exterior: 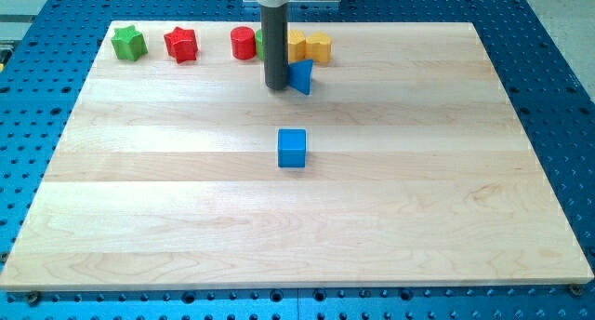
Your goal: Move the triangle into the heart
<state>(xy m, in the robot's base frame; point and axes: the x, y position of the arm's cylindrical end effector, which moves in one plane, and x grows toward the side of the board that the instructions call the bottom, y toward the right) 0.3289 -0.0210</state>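
Nearly there: our rod carries no hand; my tip (pixel 277 86) touches the blue triangle (pixel 301 76) just below the yellow heart (pixel 318 46), contact unclear.

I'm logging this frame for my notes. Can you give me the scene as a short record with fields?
tip: my tip on the board, at the blue triangle's left side
target: yellow heart, up and right of the triangle
top row: green star, red star, red cylinder, yellow block
centre: blue cube
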